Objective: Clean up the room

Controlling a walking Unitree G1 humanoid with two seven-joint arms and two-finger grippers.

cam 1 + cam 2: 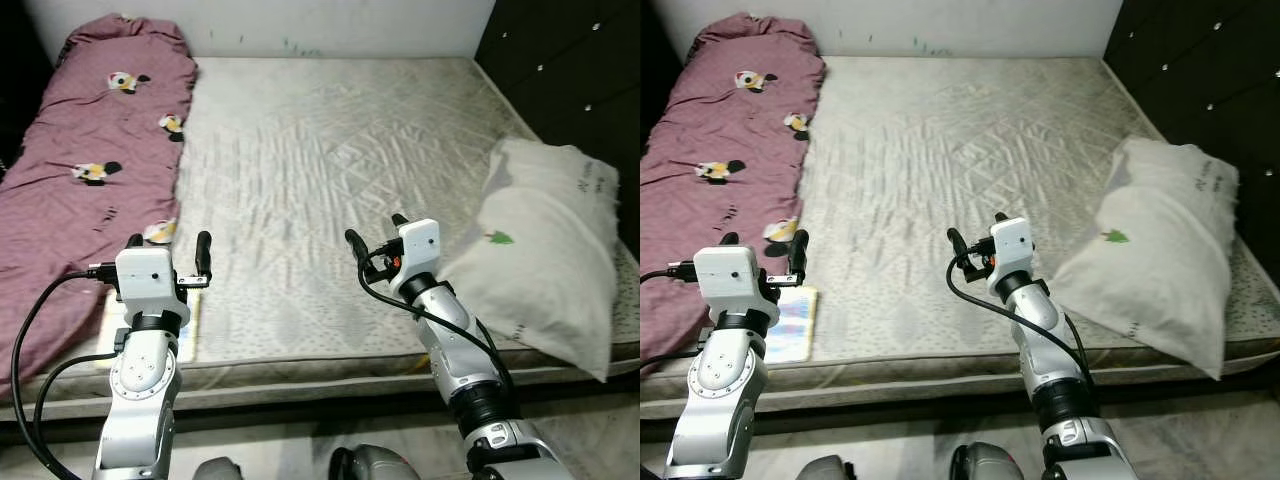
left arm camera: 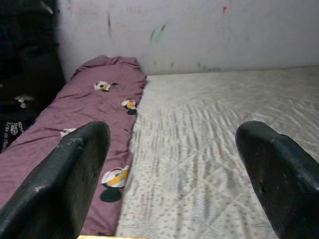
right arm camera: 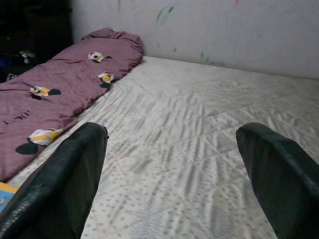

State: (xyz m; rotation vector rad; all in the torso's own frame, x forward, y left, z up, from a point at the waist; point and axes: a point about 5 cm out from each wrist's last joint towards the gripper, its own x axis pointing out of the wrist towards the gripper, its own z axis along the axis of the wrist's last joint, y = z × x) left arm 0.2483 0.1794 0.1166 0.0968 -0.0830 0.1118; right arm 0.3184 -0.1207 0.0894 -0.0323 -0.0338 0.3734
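Bare mattress (image 1: pixel 330 180) fills centre; maroon blanket (image 1: pixel 90 170) bunched along its 9 o'clock side; white pillow (image 1: pixel 545 255) at 3 o'clock near the edge; flat book (image 1: pixel 792 322) at 7 o'clock by the blanket; left gripper (image 1: pixel 168 250) over the near edge, fingers wide, empty; right gripper (image 1: pixel 374 232) at 5 o'clock, fingers wide, empty.

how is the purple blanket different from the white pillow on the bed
Colour: the blanket is purple with small cartoon patches, while the pillow is white with a small green mark.
Place: the blanket runs along the bed's left side; the pillow sits at the right edge.
Shape: the blanket lies long, flat and rumpled, while the pillow is plump and hangs partly over the near corner of the mattress.
Both rest on the mattress, and neither gripper touches them.
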